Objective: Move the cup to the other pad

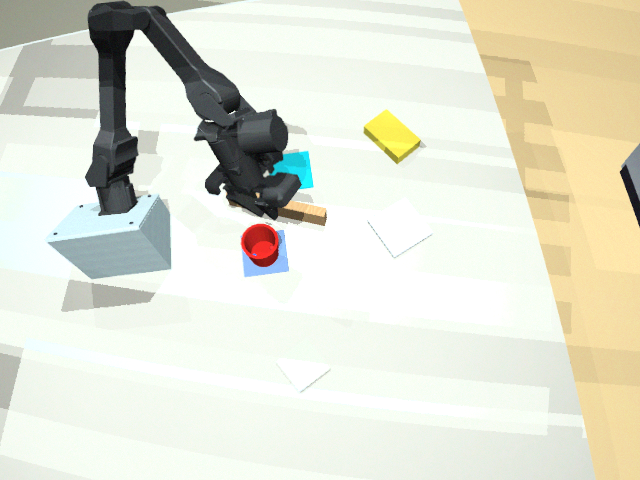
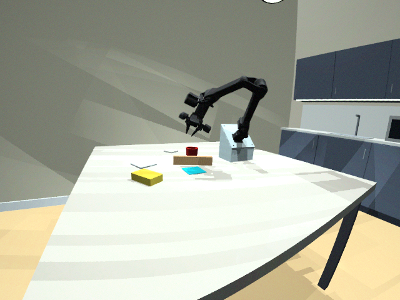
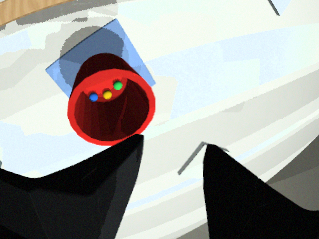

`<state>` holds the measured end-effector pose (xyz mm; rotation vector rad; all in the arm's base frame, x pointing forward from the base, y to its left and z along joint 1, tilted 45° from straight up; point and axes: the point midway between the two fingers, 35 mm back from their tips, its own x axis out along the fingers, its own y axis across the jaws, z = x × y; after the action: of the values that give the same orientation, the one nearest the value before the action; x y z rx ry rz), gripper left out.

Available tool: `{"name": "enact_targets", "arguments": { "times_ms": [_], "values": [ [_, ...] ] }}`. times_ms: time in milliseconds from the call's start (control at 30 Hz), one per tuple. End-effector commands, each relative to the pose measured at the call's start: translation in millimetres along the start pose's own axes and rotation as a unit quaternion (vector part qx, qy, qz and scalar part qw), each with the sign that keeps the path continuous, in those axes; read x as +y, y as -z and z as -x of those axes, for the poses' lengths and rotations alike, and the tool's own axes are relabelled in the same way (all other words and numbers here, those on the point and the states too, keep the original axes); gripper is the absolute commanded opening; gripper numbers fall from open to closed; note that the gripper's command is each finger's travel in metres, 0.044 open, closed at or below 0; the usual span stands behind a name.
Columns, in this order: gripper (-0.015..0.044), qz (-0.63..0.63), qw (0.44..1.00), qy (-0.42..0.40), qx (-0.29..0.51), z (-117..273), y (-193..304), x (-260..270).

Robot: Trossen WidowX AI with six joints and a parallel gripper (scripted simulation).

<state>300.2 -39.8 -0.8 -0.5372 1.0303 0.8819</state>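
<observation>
The red cup (image 1: 261,245) (image 2: 192,150) (image 3: 110,121) stands upright on the blue pad (image 1: 282,264) (image 3: 134,65). In the wrist view a blue marble (image 3: 93,97), a yellow marble (image 3: 107,95) and a green marble (image 3: 117,85) lie inside it. The cyan pad (image 1: 300,167) (image 2: 194,170) has nothing on it in the exterior view. My gripper (image 1: 267,209) (image 2: 189,134) (image 3: 174,147) is partly open and empty, fingers pointing down, well above the table and higher than the cup. In the wrist view the cup is left of the gap between the fingertips.
A wooden bar (image 1: 305,212) (image 2: 192,160) lies between the two pads. A yellow block (image 1: 391,135) (image 2: 147,177) lies beyond the cyan pad, away from the arm's base (image 1: 111,245) (image 2: 237,153). Two flat white tiles (image 1: 400,232) (image 1: 303,373) lie farther out.
</observation>
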Motion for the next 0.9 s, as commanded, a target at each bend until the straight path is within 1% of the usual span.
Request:
{"name": "enact_targets", "arguments": {
  "times_ms": [0,100,167,433,867],
  "values": [
    [0.0148,0.027,0.994,-0.105,-0.028,-19.3,18.3,23.7],
    [0.0148,0.041,0.979,-0.184,-0.072,-30.9,29.8,44.9],
    [0.0148,0.045,0.972,-0.212,-0.095,-34.3,33.3,53.1],
    [0.0148,0.045,0.971,-0.215,-0.098,-35.8,29.4,53.9],
    [0.0148,0.045,0.971,-0.215,-0.098,-54.6,25.4,61.1]
  ]
}}
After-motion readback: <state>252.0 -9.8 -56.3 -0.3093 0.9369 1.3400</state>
